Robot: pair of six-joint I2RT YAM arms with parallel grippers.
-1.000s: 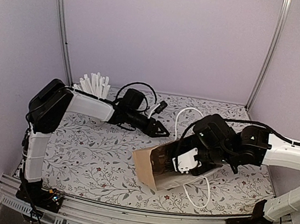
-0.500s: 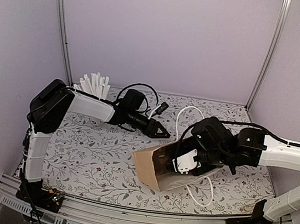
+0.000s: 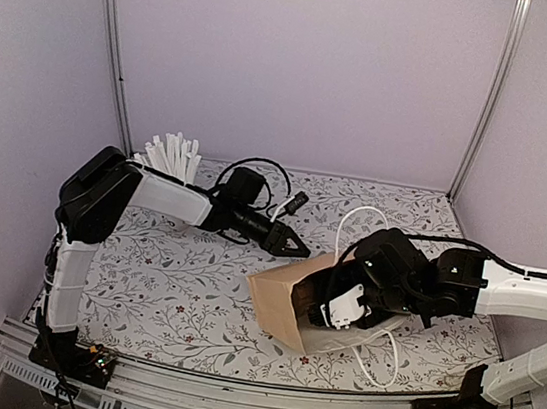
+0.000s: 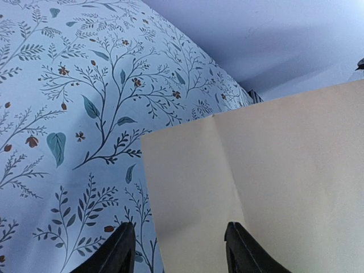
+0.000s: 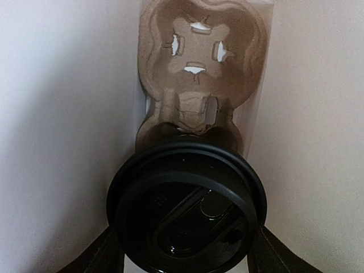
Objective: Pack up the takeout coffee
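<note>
So here's my feed. The floral tabletop (image 3: 172,282) fills the lower middle of the overhead view, and the brown paper bag (image 3: 281,301) lies on its side on it, mouth facing the right arm. I'll place everything else off that bag.

My right end effector (image 5: 186,247) is reached in through the bag's mouth and is clamped on the takeout coffee (image 5: 187,205), one finger on each side of the black lid. So the cup is inside the bag, lid facing the wrist camera, with the bag's pale walls on either side.

My left end effector (image 4: 179,250) sits just beside the bag's far edge. Its fingers are apart with nothing held between them, and its wrist view looks down on a flat bag panel.

Deeper in the bag, just past the cup, is the brown pulp carrier (image 5: 199,74). I can't tell if the two are touching.

The bag's white cord handles (image 3: 357,221) loop out at the mouth end. The white sticks (image 3: 172,154) stand well apart from the bag, at the tabletop's far-left corner.
</note>
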